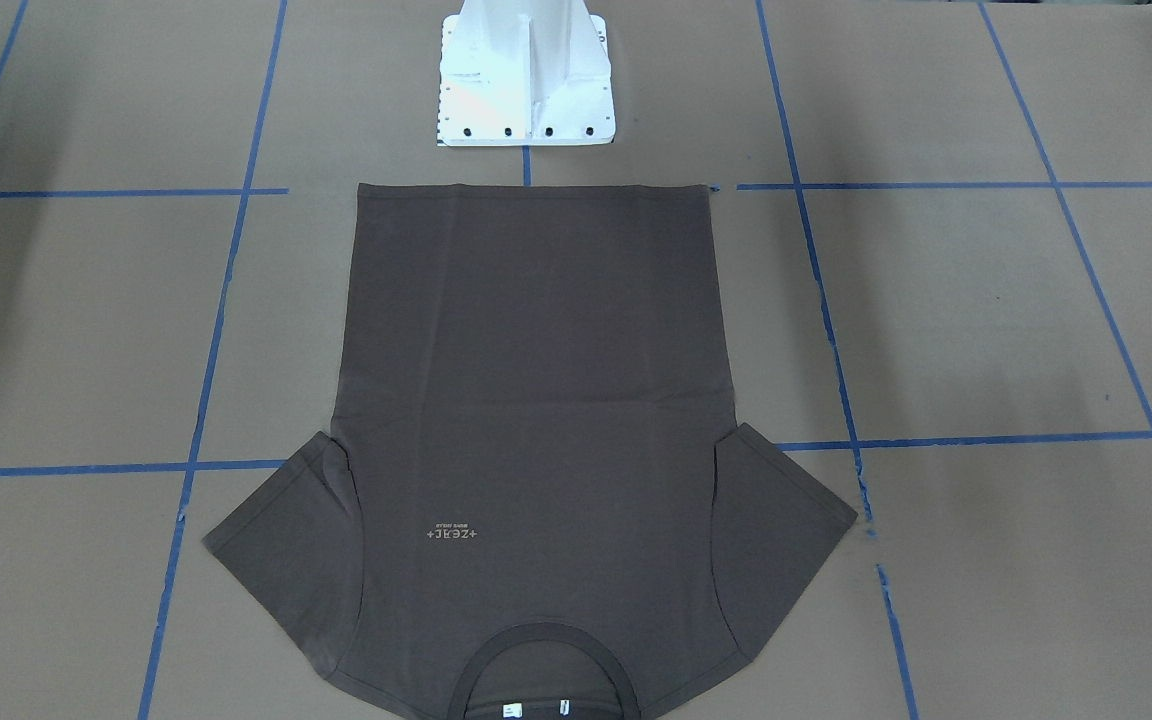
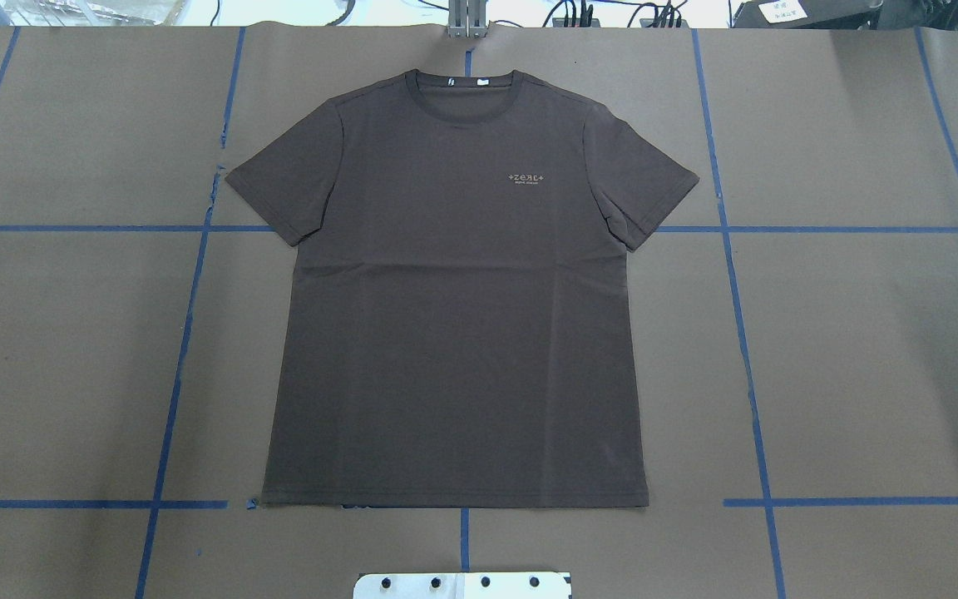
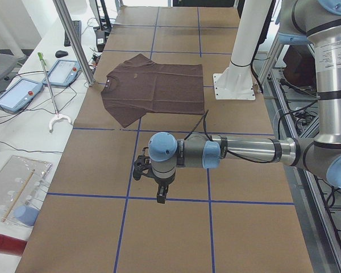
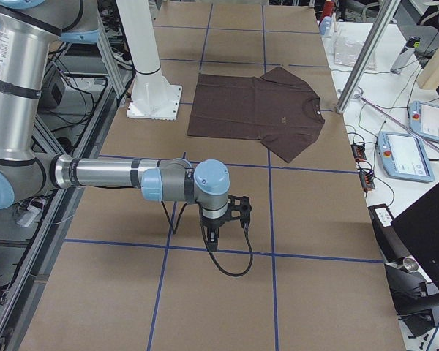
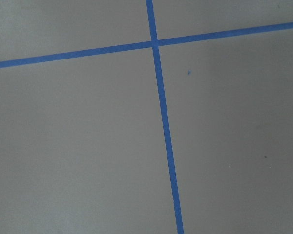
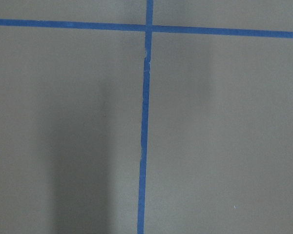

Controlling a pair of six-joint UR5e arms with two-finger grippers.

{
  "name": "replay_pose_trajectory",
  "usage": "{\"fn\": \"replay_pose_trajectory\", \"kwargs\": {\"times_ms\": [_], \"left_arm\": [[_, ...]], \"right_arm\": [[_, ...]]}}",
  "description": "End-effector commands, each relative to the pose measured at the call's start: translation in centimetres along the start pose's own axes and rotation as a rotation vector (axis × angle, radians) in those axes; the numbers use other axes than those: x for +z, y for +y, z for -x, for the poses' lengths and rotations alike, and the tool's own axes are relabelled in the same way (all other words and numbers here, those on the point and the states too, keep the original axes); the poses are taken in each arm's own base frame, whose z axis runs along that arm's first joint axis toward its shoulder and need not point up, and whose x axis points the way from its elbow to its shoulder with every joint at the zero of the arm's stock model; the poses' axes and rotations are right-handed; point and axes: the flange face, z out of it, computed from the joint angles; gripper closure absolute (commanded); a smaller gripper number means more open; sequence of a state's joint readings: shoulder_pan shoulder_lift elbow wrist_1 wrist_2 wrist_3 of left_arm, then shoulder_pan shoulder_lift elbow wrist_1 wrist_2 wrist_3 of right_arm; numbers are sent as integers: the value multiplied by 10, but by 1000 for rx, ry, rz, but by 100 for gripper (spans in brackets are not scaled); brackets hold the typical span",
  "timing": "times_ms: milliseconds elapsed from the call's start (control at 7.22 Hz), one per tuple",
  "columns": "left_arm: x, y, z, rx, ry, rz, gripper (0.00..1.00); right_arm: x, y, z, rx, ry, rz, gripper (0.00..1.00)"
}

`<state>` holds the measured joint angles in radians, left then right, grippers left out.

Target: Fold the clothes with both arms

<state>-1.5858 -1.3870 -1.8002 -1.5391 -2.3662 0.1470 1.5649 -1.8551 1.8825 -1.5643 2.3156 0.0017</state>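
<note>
The dark brown T-shirt [image 2: 454,316] lies spread flat, front up, in the middle of the brown-covered table [image 2: 861,349]. Both short sleeves are out to the sides. Its hem runs straight just beside the white pedestal [image 1: 526,80], and its round collar [image 2: 462,119] lies at the far edge from the robot. White tags [image 2: 481,81] show inside the neck, and small pale lettering [image 2: 526,178] sits on the chest.

Blue tape lines [image 5: 163,126] divide the table into squares, and the shirt covers parts of them.

The left arm [image 3: 244,151] stretches level over the table's left end, well apart from the shirt. The left gripper [image 3: 161,196] hangs from it, pointing down above a tape line. It shows only from the side, so I cannot tell whether it is wide or narrow.

The right arm [image 4: 110,174] reaches out in the same way at the other end. The right gripper [image 4: 214,238] also points down, seemingly clear of the table, and its state cannot be told either. A black cable loops under it
</note>
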Motion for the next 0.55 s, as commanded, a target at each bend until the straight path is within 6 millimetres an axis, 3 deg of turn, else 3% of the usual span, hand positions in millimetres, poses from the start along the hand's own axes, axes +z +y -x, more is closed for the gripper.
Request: {"fn": "replay_pose_trajectory", "kwargs": {"times_ms": [0, 277, 415], "left_arm": [[-15, -7, -11, 30, -37, -26, 0], [-30, -11, -26, 68, -53, -58, 0], [-41, -18, -30, 123, -127, -106, 0]], "right_arm": [[0, 1, -2, 0, 11, 0, 0], [-9, -8, 7, -19, 10, -21, 0], [-25, -30, 22, -58, 8, -69, 0]]}}
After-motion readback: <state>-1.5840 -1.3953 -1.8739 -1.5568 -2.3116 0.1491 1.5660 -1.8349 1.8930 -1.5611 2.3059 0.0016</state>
